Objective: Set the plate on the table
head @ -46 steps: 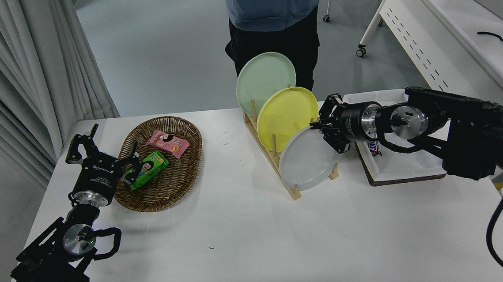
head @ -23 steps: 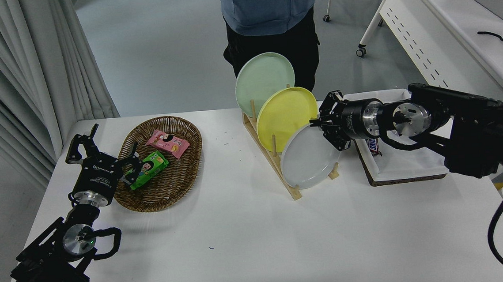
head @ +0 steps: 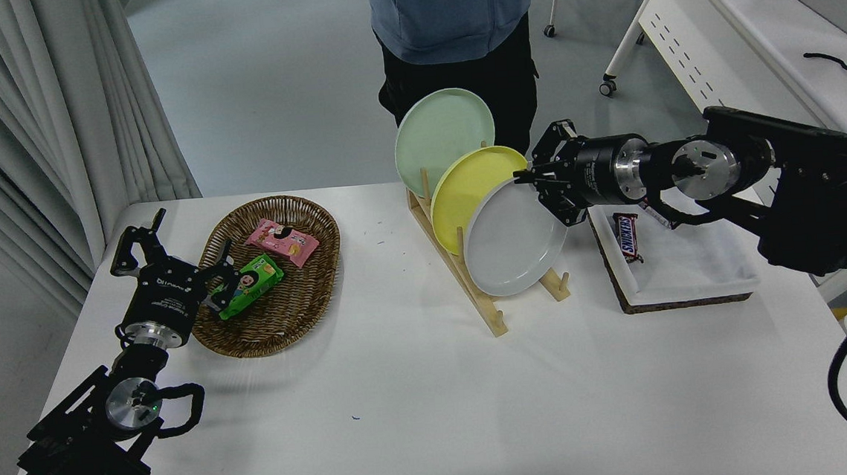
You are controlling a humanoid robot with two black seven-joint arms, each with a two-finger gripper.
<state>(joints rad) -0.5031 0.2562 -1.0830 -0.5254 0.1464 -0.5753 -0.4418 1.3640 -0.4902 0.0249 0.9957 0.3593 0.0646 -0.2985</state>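
The light grey plate (head: pixel 515 240) hangs tilted partly lifted out of the front slot of the wooden rack (head: pixel 489 301), its lower edge still among the pegs. My right gripper (head: pixel 533 178) is shut on the plate's upper right rim, reaching in from the right. Behind it in the rack stand a yellow plate (head: pixel 465 186) and a pale green plate (head: pixel 440 132). The white table (head: pixel 434 393) spreads out below. My left gripper (head: pixel 171 248) rests parked at the lower left beside the wicker basket, fingers spread open.
A wicker basket (head: pixel 274 319) with snack packets sits at the left. A white-lined tray (head: pixel 682 264) holding a chocolate bar (head: pixel 627 237) lies right of the rack. A person in a blue top (head: pixel 453 19) stands at the far side. A white desk (head: pixel 767 34) is at upper right.
My right gripper has risen and drawn back a little, carrying the grey plate partly up out of the rack's front slot. The left arm has stayed still.
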